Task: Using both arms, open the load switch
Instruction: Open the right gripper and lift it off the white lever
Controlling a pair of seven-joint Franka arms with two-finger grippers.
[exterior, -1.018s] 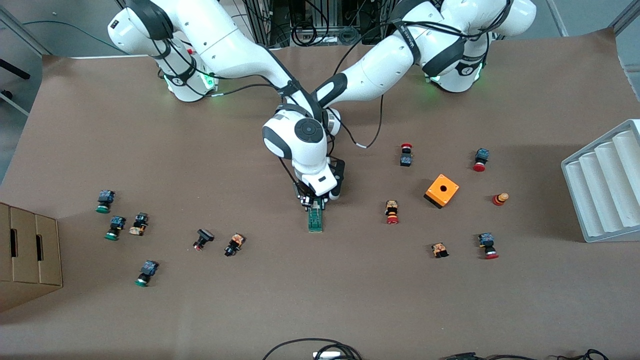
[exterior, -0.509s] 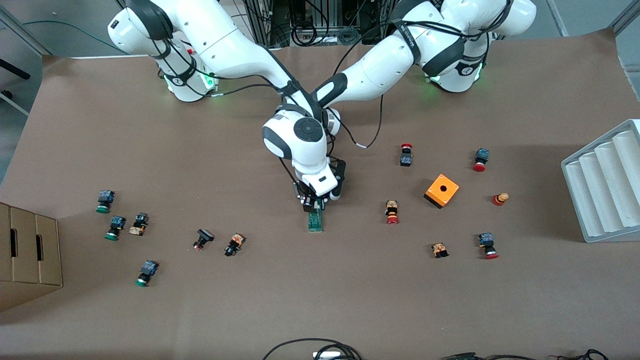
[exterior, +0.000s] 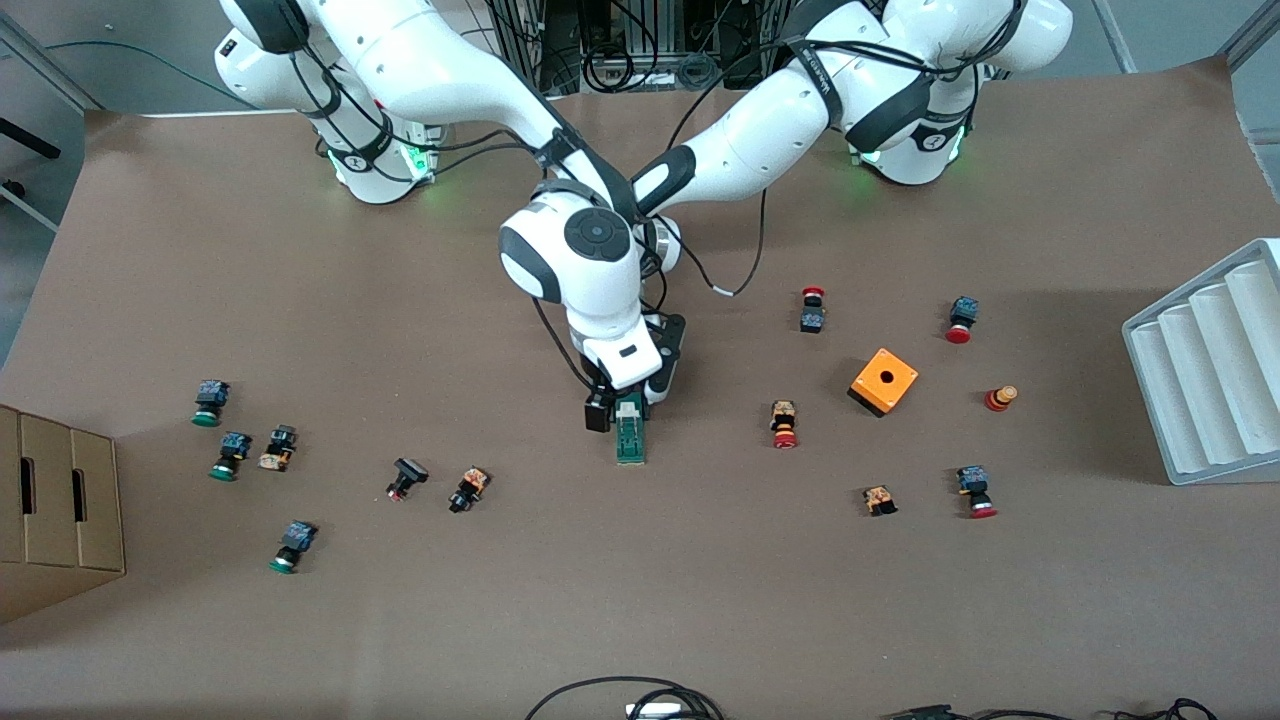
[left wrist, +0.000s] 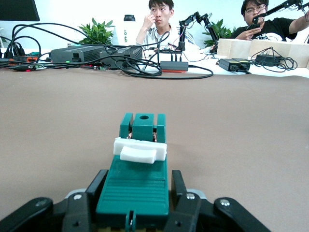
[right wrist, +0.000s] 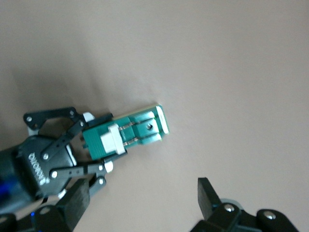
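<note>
Front view: load switch [exterior: 630, 438] lies mid-bench, w/ both arms meeting over its end toward the bases. Right claw [exterior: 622, 408] hangs above that end, fingers spread wide, gripping nothing; its white wrist covers most of the left claw [exterior: 662, 385]. Orange box [exterior: 884, 381] sits toward the left arm's end, red-capped buttons around it, e.g. one [exterior: 784, 424] between it and the switch. Green-capped buttons [exterior: 224, 455] cluster toward the right arm's end, near a cardboard box [exterior: 55, 510]. Grey tray [exterior: 1205, 365] at bench edge. Left wrist view: left claw [left wrist: 137, 193] clamped on the switch [left wrist: 137, 176] body, white slider [left wrist: 140, 149] across the top, bare bench ahead. Right wrist view: switch [right wrist: 128, 133] flat on the bench, left claw [right wrist: 91, 145] pinching one end; right claw's own fingers [right wrist: 207, 195] stand apart, clear of it.
</note>
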